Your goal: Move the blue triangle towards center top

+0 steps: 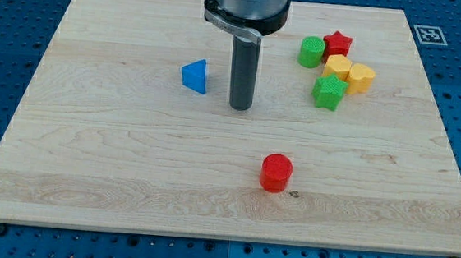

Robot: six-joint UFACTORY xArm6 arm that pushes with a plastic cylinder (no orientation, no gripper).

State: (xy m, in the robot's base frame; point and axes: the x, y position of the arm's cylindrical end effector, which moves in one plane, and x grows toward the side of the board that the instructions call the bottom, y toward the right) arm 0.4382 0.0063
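The blue triangle lies on the wooden board, left of centre in the upper half. My tip rests on the board just to the triangle's right and slightly below it, with a small gap between them. The dark rod rises from the tip to the arm's mount at the view's top centre.
A cluster sits at the upper right: a green cylinder, a red star, two yellow blocks and a green star. A red cylinder stands below centre. A marker tag is at the top right corner.
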